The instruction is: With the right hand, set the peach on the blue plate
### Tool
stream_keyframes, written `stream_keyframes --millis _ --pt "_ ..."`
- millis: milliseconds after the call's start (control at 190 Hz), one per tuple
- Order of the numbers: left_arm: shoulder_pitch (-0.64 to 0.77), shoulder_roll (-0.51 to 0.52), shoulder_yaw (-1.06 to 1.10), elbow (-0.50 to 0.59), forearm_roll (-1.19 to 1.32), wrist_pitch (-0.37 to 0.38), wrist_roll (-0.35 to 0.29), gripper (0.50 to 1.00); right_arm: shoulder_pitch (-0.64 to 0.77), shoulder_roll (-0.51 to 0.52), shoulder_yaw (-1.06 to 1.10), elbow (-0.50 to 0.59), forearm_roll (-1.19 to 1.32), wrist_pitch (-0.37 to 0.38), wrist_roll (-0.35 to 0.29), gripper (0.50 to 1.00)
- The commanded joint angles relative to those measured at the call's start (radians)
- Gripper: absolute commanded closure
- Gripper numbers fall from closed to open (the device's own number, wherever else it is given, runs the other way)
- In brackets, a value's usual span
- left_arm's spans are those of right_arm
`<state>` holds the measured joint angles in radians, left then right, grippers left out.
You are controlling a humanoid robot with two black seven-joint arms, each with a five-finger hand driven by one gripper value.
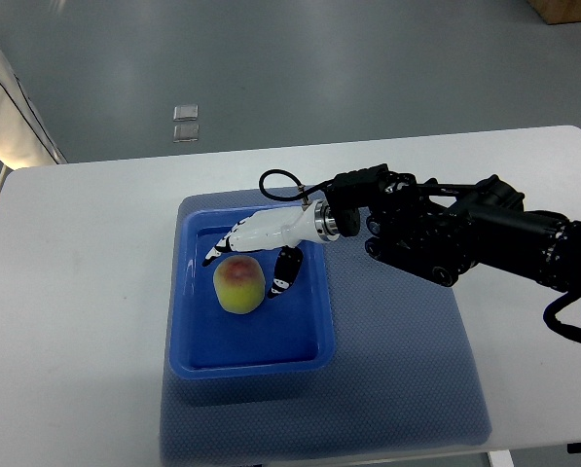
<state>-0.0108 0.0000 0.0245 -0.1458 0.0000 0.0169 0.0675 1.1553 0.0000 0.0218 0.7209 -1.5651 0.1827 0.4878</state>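
Note:
A yellow peach with a red top sits inside the blue plate, a deep rectangular tray, left of its middle. My right hand reaches in from the right on a black arm and hovers just over the peach. Its white fingers spread above the fruit's far side and the thumb hangs beside its right flank. The fingers look loose around the peach; I see no firm grip on it. The left arm does not show.
The tray rests on a blue mat on a white table. Two small clear squares lie on the grey floor beyond the table. A brown box corner is at top right.

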Motion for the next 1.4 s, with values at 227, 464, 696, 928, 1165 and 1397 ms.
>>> stream_keyframes --millis 227,464,696,928,1165,1397 --pt "0.0 0.0 0.0 0.0 0.0 0.0 0.0 0.5 0.011 0.0 0.038 0.009 0.013 0.0 0.006 0.57" --pt "0.0 0.0 0.0 0.0 0.0 0.0 0.0 0.5 -0.049 -0.054 0.247 0.009 0.146 0.014 0.009 0.572" --pt "0.0 0.0 0.0 0.0 0.0 0.0 0.0 0.5 -0.181 -0.181 0.452 -0.005 0.522 0.015 0.011 0.572" --pt "0.0 0.0 0.0 0.0 0.0 0.0 0.0 0.5 -0.341 -0.224 0.652 -0.034 0.984 -0.006 0.003 0.572" --pt "0.0 0.0 0.0 0.0 0.0 0.0 0.0 0.5 -0.371 -0.17 0.661 -0.21 1.272 -0.095 -0.04 0.572" --pt "0.0 0.0 0.0 0.0 0.0 0.0 0.0 0.5 -0.411 -0.13 0.664 -0.215 1.401 -0.089 -0.17 0.57"
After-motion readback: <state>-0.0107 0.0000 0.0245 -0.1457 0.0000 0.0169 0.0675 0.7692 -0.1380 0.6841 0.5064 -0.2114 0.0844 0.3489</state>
